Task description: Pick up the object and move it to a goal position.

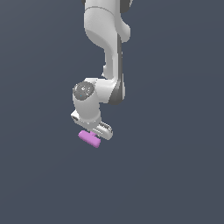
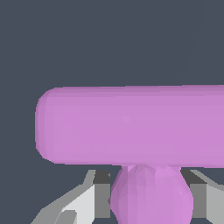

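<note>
The gripper (image 1: pixel 95 133) is clenching the pink-purple T-shaped piece (image 1: pixel 89 138) (image 2: pixel 131 127) between its fingers (image 2: pixel 98 197), just below the centre of the exterior view, under the white Panda arm (image 1: pixel 107 43).

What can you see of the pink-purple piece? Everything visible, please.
The pink-purple piece is small, matte and uniformly coloured, like plain plastic. The wrist view shows one long bar with rounded ends and a bulging rounded part below it, sitting between the claw's grey fingers, which flank it closely on both sides. In the exterior view it lies slightly tilted directly under the claw, against the plain dark surface. Its other parts are hidden.
</note>
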`<state>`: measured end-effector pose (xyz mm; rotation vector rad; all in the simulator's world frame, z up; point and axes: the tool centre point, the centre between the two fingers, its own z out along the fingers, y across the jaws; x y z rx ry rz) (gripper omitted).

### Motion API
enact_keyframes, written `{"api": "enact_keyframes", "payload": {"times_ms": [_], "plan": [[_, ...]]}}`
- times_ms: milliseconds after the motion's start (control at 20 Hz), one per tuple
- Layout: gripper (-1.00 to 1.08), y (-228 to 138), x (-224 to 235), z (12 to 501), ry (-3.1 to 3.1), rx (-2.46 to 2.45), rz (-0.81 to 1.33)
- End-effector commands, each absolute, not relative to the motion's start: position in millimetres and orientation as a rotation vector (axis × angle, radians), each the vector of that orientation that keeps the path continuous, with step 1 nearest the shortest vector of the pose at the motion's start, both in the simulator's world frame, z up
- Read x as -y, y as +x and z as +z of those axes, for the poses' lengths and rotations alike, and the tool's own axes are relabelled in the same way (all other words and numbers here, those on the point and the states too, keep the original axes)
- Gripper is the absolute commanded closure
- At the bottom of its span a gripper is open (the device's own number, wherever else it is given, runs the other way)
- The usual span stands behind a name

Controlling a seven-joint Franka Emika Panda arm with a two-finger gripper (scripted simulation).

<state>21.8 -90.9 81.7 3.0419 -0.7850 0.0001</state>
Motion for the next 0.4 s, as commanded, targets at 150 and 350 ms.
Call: {"api": "enact_keyframes", "payload": {"times_ms": [150,350], "plan": [[1.08,17.4,100.1,85.8,3.043,0.783,0.0],[1.08,19.6,97.2,84.6,3.043,0.783,0.0]]}}
